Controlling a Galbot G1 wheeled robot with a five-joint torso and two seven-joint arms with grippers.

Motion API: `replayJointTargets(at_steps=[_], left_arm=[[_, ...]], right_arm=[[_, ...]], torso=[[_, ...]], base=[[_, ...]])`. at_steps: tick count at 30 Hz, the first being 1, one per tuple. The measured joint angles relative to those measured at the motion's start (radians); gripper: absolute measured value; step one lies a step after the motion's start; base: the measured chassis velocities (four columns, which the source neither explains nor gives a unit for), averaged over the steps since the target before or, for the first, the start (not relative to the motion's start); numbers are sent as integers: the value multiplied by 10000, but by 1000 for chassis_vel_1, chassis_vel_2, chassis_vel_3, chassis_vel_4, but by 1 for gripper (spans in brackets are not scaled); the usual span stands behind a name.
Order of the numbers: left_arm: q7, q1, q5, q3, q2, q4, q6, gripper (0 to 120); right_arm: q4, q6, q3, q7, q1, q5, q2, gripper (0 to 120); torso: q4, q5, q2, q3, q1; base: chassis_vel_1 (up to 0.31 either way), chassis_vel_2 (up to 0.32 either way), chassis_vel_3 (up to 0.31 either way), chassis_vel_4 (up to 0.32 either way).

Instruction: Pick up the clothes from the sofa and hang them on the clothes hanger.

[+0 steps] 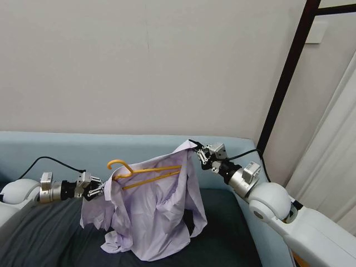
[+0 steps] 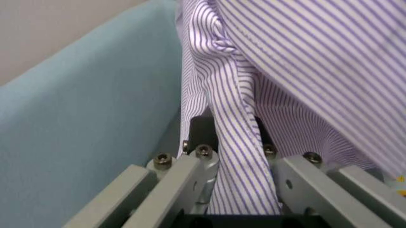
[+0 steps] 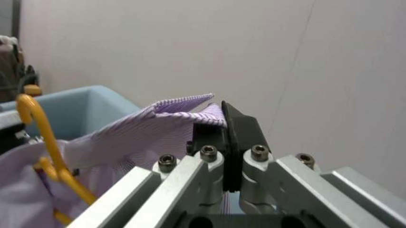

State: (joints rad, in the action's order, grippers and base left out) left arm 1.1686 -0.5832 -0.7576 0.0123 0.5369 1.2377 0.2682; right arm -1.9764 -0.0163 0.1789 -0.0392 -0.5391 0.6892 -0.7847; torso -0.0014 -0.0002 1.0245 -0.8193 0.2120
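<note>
While my L gripper [image 1: 102, 188] & R gripper [image 1: 195, 148] each pinched a shirt [image 1: 161, 217] edge, holding it above the sofa [image 1: 55, 147] w/ hanger [image 1: 146, 172] across it, I judged R's thin corner pinch could slip, dropping it.

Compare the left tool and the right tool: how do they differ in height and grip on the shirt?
The left tool sits low, near the sofa seat; the right tool is higher, near the sofa back's top. The left tool pinches a side edge of the shirt; the right tool pinches its raised top corner. Both are shut on the shirt.
</note>
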Motion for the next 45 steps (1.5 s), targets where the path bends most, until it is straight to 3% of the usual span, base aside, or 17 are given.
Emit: replayJointTargets(at_steps=[15,21,25,35,42,45], left_arm=[[-1062,346,-792,298,963,413,-580,2],[-1503,350,-1261,488,1242,1012,-753,2],[-1536,400,-1358,563,1311,1170,-768,2],[-1291,467,-1387,425,1107,960,-647,2],[-1198,495,-1533,225,947,817,-578,2],[-1181,605,-1696,151,821,823,-585,1]], right_arm=[[-943,757,938,730,-946,-732,-277,0],[-512,717,1384,1266,-829,-123,-1226,0],[-318,690,1608,2097,-628,1146,-1908,0],[-302,176,1394,1934,-819,2145,-2189,0],[-391,133,1156,1921,-1167,1202,-2141,23],[-471,1472,1160,2939,-1487,25,-1899,36]], torso=[[-3,1,0,0,0],[-1,2,0,0,0],[0,1,0,0,0],[-2,1,0,0,0],[1,0,0,0,0],[-4,2,0,0,0]], base=[[0,0,0,0],[0,0,0,0],[0,0,0,0],[0,0,0,0],[0,0,0,0],[0,0,0,0]])
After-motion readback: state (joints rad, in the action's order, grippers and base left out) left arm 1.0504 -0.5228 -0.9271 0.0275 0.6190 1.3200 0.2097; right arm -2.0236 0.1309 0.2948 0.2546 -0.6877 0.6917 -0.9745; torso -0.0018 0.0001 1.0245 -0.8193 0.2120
